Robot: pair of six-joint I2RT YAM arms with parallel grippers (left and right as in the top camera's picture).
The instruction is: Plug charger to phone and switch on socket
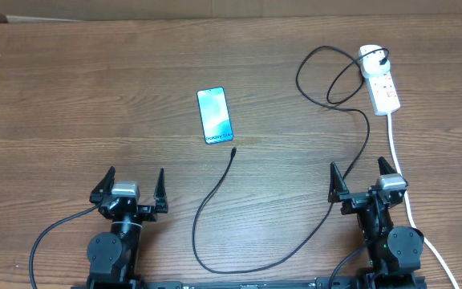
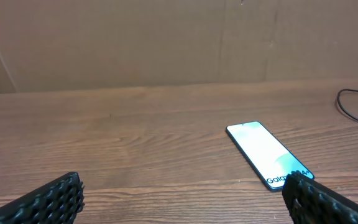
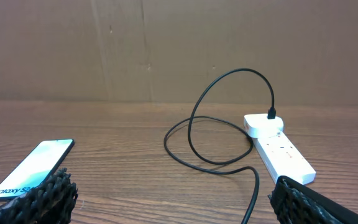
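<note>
- Both arms sit at the near edge of the surface, the left jaws and the right jaws spread wide and released, with nothing between them
- The phone [image 1: 215, 116] lies flat and screen up around the middle of the surface, well ahead of the left arm
- Its long axis runs away from the arms with a slight lean, and the short end bearing the small text faces them
- The charger [image 1: 201, 205] loops across the near half of the surface, and its connector tip [image 1: 233, 151] rests just beside the phone's near right corner, not touching it
- The tip points away from the arms, roughly along the phone's length
- To my eye nothing has begun, so the first job is taking the cable just behind the tip
- A grip close to the tip keeps it stiff, and the other jaws should steady the phone, which I'd expect to slide when pushed
- The tip must be lined up squarely with the near short end before it goes in
- The socket [image 1: 381, 80] lies at the far right, lengthwise away from the arms, with a black plug [image 1: 383, 58] at its far end, so the right arm looks best placed for the switch
</note>
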